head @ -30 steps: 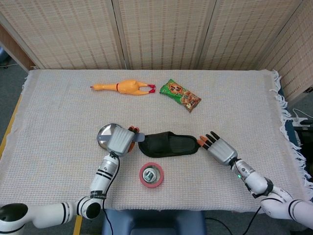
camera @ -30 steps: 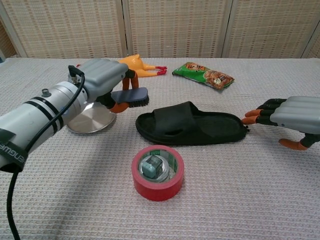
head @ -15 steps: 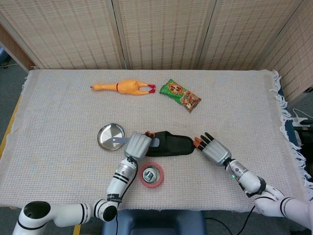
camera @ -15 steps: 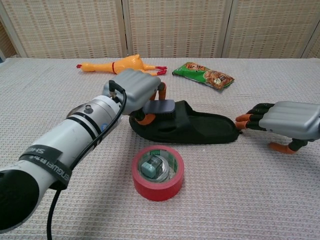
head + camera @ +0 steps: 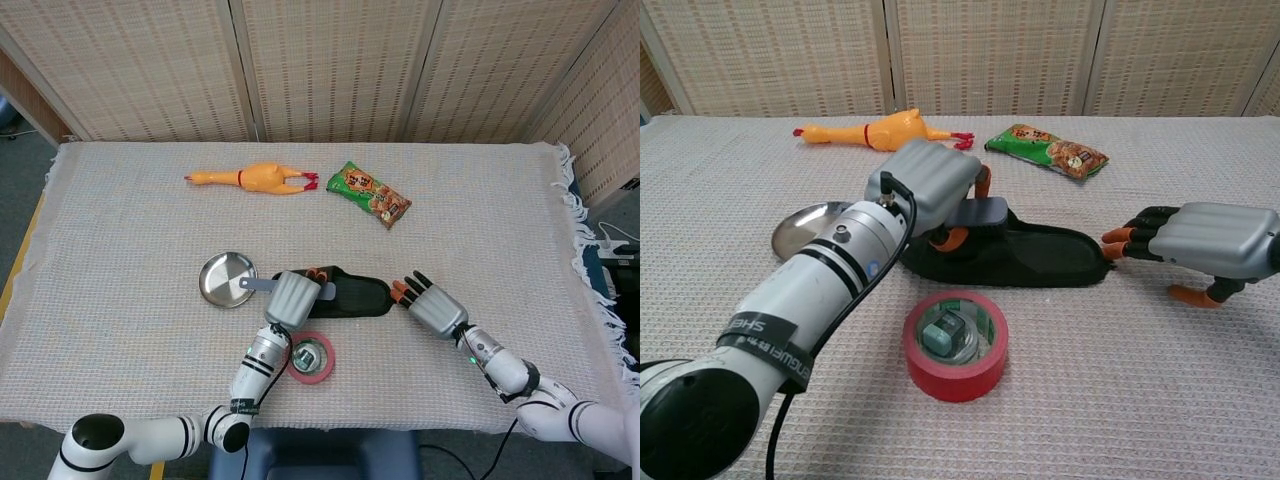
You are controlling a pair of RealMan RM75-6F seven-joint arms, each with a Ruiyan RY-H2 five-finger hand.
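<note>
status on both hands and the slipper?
Left hand holds brush over black slipper. Right hand, fingers spread, fingertips at slipper's end. Red tape roll in front, steel dish beside; neither blocking.

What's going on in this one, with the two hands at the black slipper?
The left hand holds a small brush over the strap end of the black slipper, which lies flat on the cloth-covered table. The right hand sits at the slipper's other end, its fingers at the tip. A steel plate lies beside the left hand, a red tape roll in front, and a rubber chicken and a snack packet farther back.
</note>
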